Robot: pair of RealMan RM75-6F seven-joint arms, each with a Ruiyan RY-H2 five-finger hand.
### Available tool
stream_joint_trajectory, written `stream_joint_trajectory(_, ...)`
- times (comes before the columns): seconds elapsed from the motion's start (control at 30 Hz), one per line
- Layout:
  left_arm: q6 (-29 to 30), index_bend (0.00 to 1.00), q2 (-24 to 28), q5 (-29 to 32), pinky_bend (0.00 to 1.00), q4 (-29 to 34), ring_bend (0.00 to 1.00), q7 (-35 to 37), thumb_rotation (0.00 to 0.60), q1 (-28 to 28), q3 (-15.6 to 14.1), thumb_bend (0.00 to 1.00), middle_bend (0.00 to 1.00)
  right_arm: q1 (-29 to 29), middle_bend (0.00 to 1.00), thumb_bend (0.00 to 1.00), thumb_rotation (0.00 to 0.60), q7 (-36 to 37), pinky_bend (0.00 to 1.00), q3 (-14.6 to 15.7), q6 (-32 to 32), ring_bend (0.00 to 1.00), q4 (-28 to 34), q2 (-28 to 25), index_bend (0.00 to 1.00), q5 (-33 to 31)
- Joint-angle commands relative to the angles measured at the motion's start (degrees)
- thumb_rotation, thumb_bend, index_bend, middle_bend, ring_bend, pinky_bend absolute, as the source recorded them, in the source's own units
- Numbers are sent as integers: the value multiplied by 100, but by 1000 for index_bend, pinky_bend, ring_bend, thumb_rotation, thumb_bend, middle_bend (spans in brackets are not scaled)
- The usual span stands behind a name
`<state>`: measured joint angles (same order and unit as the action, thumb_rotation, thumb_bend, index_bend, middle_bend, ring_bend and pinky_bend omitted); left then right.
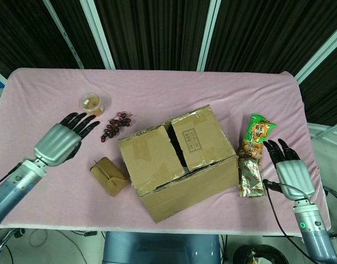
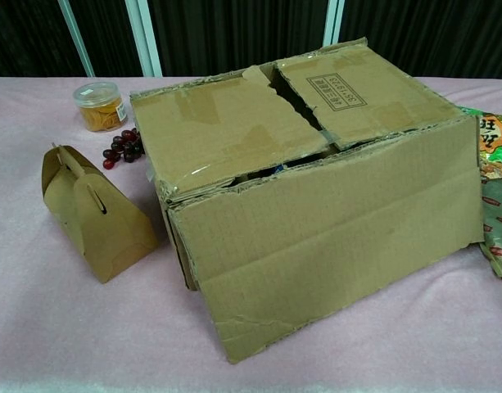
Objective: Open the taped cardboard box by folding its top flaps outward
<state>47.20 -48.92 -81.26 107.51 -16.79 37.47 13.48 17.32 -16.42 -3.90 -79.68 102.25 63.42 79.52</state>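
pink table; cardboard box central, both robot hands apart at edges.

A test room or lab is shown. A table is covered with a pink cloth, and dark curtains are hung behind it.

A pink-clothed table stands before dark ribbed wall panels.

I'm seeing the brown cardboard box sitting just right of the small gabled carton, its front flap hanging outward, two top flaps lying nearly shut.
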Motion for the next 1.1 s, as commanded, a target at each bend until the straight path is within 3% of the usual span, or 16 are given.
stream_joint_trajectory(0.03,-859,71,-299,491,160,-88,29,-329,600,911,313,770,90,-1,118,220,600,131,224,-32,65,0,-179,97,69,28)
stream_joint_trajectory(0.3,-1716,96,-1138,1277,184,-534,64,-820,600,2163,322,794,144,-42,118,220,600,392,224,-167,-29,0,-492,163,69,102)
stream_joint_trajectory(0.63,-2072,98,-1867,2395,184,-968,65,-1443,600,3275,-151,841,152,-102,118,220,600,479,223,-290,-294,0,-791,335,69,303)
stream_joint_trajectory(0.83,-2025,120,-2357,3233,217,-1342,102,-1716,600,4050,-492,930,175,-120,118,220,600,534,223,-320,-270,0,-808,338,69,308)
stream_joint_trajectory(1.1,-1676,194,-2669,3730,339,-1473,206,-1949,600,4581,-869,1000,281,-146,118,220,600,663,223,-400,-246,0,-787,300,69,245)
